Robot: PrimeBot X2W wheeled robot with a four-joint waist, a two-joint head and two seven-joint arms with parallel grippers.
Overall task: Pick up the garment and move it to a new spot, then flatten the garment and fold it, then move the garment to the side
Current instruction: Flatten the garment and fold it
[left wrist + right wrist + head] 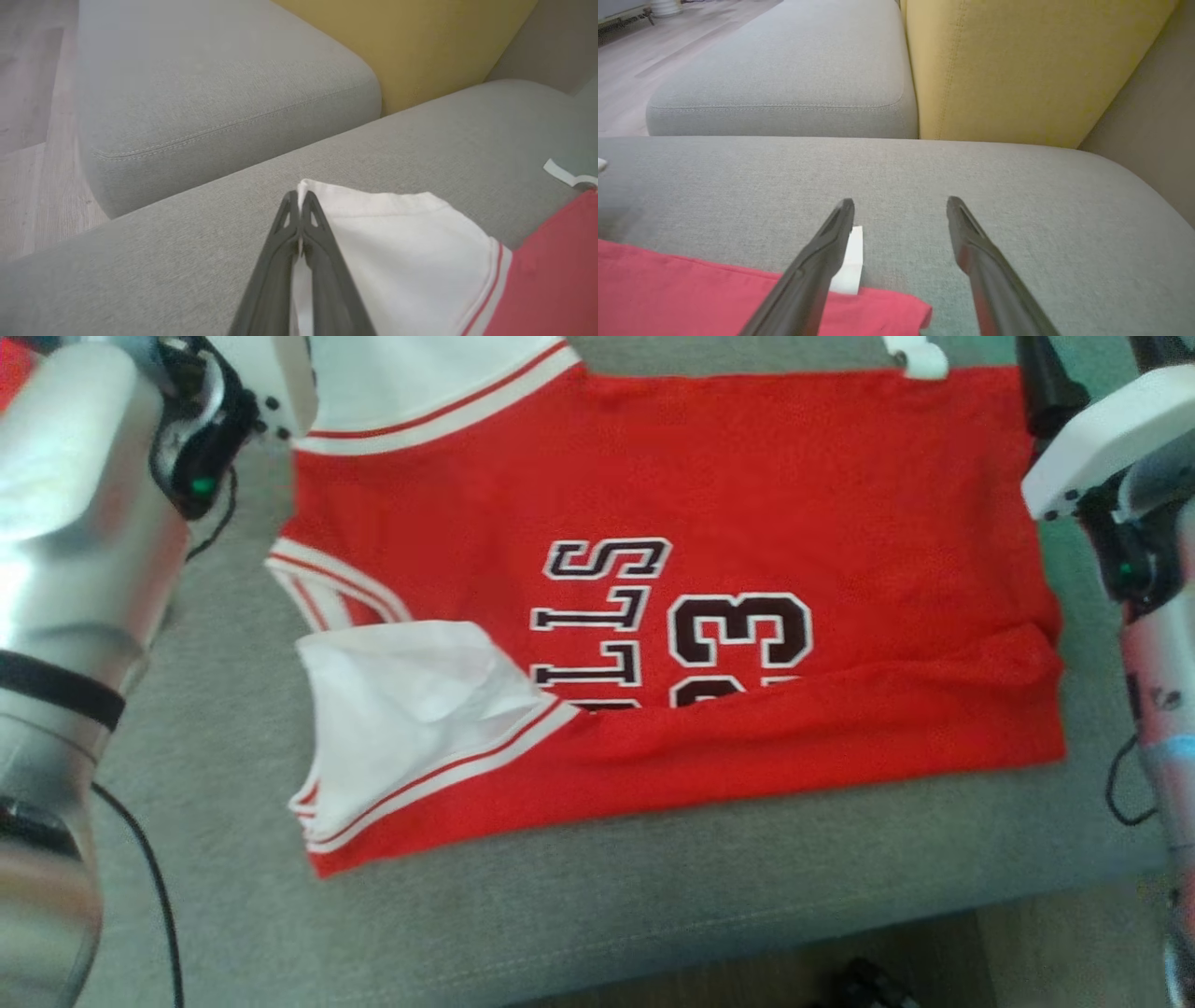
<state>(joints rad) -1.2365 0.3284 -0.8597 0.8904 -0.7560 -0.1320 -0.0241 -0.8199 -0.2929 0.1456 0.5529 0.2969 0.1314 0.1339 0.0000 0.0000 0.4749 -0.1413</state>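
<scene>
the left gripper (299,198) is clamped on the white shoulder corner of the jersey (794,476); the right gripper (901,205), fingers apart, hovers over the hem corner, probably to fold.

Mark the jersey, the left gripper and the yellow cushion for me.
jersey (794,485): head view, plain red cloth beside the number.
left gripper (300,196): left wrist view, between the tips of its shut fingers, pinching the jersey's white edge.
yellow cushion (1017,70): right wrist view, middle of its face.
</scene>
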